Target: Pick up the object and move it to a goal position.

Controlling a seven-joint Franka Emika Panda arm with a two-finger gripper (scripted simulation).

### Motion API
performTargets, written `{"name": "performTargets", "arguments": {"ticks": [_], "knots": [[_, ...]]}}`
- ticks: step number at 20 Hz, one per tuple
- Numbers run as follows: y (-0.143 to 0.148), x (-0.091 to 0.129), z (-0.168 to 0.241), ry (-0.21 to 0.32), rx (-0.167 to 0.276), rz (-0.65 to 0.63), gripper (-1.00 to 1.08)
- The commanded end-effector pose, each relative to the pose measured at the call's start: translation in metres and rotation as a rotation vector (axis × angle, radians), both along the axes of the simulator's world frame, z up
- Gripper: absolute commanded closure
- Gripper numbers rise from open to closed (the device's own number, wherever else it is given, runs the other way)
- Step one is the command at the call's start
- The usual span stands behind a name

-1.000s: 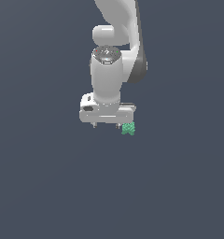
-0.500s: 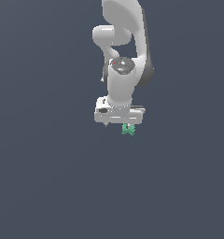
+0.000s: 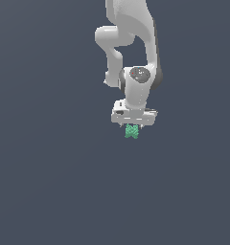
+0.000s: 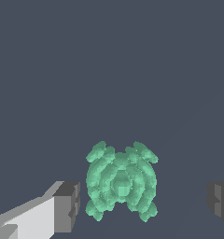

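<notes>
While the white arm (image 3: pixel 136 43) reaches down from the top of the exterior view, the object (image 3: pixel 132 131) sits just under the gripper (image 3: pixel 132 127), a little right of centre and slightly below the middle of that frame. It is a small teal-green lump with a bumpy surface. In the wrist view the object (image 4: pixel 121 182) looks roughly as wide as it is tall, with small knobs sticking out at its four corners, so I cannot pick out a clear long axis or say which way it points. The gripper (image 4: pixel 144 200) stands wide: one dark finger pad (image 4: pixel 67 205) sits just beside the lump with a thin sliver of background between them, while the other pad (image 4: pixel 220 203) is well apart from it. Neither pad visibly touches it. Everything else is plain dark grey-blue background (image 3: pixel 50 182).
</notes>
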State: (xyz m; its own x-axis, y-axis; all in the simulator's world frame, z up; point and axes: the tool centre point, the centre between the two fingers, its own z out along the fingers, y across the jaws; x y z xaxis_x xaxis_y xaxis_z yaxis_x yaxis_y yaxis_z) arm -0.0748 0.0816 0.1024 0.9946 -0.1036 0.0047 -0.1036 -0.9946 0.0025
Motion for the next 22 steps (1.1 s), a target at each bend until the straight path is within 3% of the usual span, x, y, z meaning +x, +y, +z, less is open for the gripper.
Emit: {"name": "performTargets", "arguments": {"ticks": [1,11,22], "knots": [[0.007,-0.009,-0.006,0.002,0.002,-0.010,-0.92],[0.011,-0.014,-0.015,0.005,0.003,-0.013,-0.92],[0.012,-0.016,-0.057,0.004,0.003,-0.016,-0.92]]}}
